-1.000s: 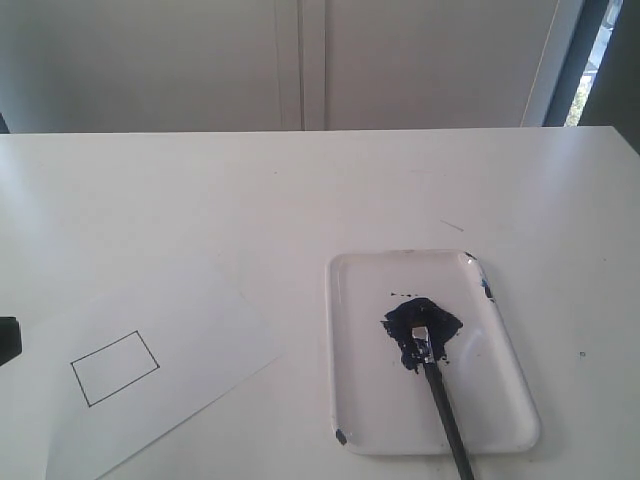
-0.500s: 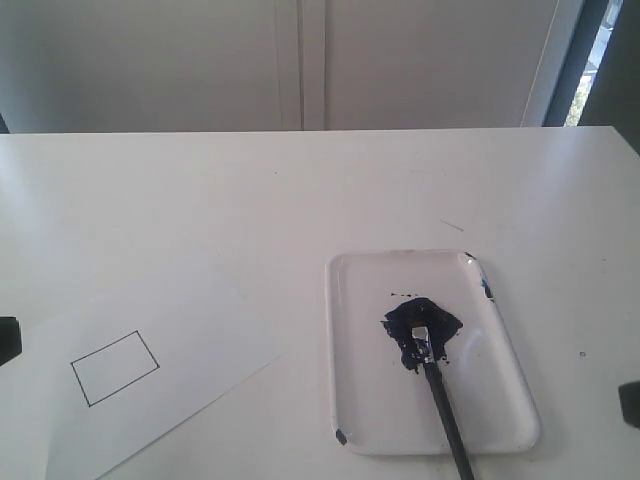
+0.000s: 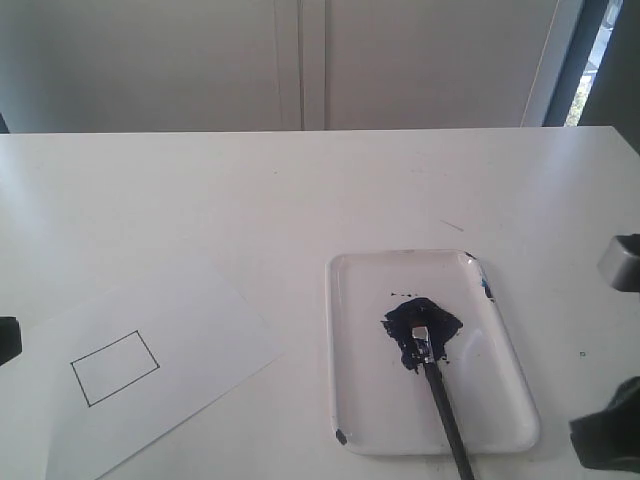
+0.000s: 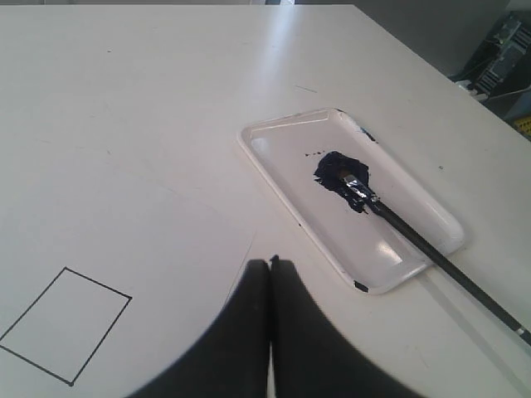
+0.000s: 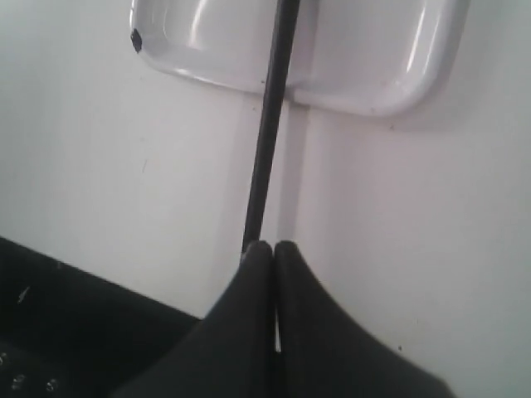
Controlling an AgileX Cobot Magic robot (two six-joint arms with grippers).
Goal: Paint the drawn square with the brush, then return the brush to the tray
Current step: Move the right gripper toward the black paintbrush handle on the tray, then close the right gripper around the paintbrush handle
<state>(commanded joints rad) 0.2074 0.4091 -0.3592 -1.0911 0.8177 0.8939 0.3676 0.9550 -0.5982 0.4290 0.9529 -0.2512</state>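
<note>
The brush (image 3: 441,397) lies with its navy bristles in the paint blotch of the white tray (image 3: 351,300) and its black handle sticking out over the near rim. The drawn square (image 3: 115,367) is empty, on a paper sheet (image 3: 200,320) at the left. My right gripper (image 5: 274,245) is shut with nothing in it, its tips well above the table and to the right of the brush (image 5: 270,124) handle, short of the tray (image 5: 373,58). My left gripper (image 4: 270,263) is shut and empty, high over the table and pointing level, with the brush (image 4: 431,253) off to one side.
The right arm (image 3: 610,440) shows as dark parts at the lower right edge of the exterior view, beside the tray. A sliver of the left arm (image 3: 8,340) sits at the left edge by the paper. The white table (image 3: 300,200) stretches back to a wall.
The right arm has come into the exterior view from the right edge, toward the tray's near corner. Brush, tray, paper and left arm have not moved.
</note>
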